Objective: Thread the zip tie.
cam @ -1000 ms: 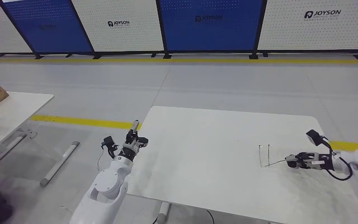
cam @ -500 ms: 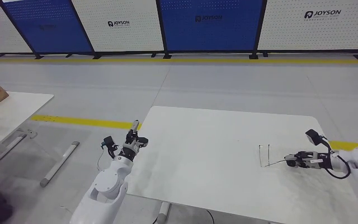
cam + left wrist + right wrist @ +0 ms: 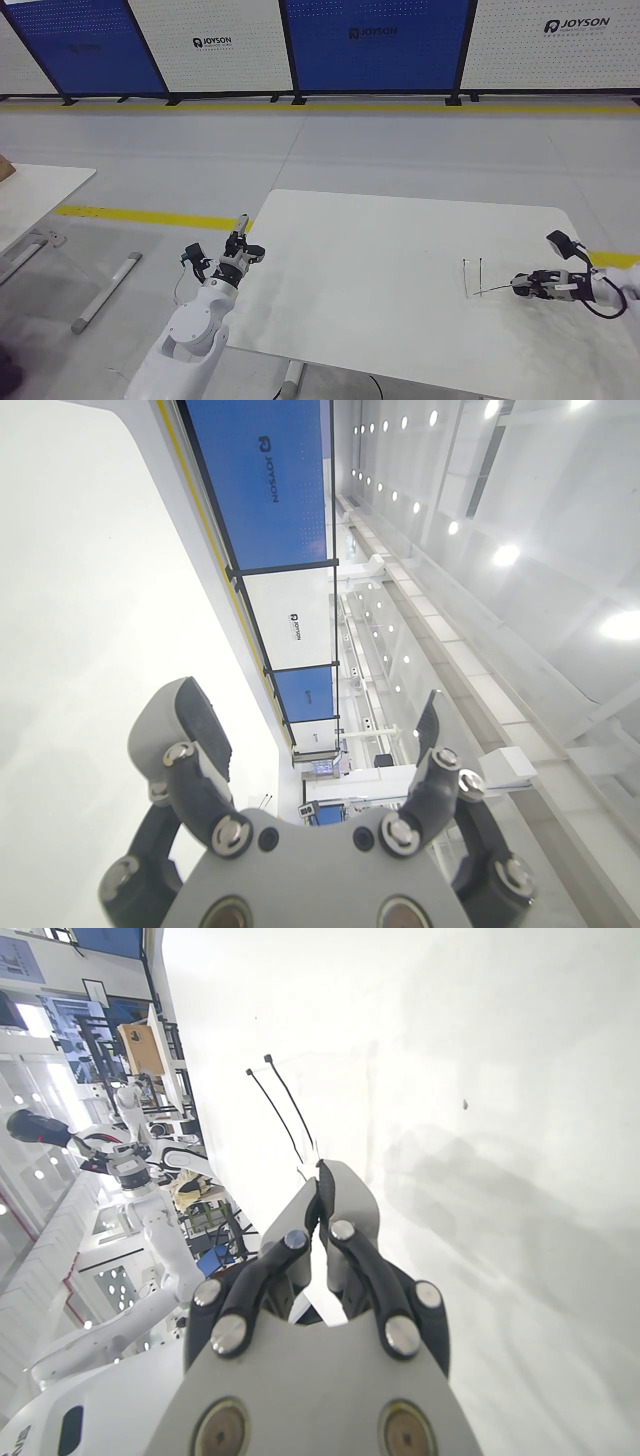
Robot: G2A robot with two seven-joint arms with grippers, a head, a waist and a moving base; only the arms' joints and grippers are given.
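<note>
My right gripper (image 3: 318, 1168) is pressed together at the tails of two black zip ties (image 3: 288, 1095) on the white table (image 3: 450, 1053); whether it pinches one, I cannot tell. From above, a thin strand (image 3: 490, 292) joins gripper and ties. My left gripper (image 3: 315, 700) stands spread off the table's edge, before logo-marked panels (image 3: 295, 625).

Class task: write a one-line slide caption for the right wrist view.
Closed right gripper near the tail ends of two black zip ties on a white table.
</note>
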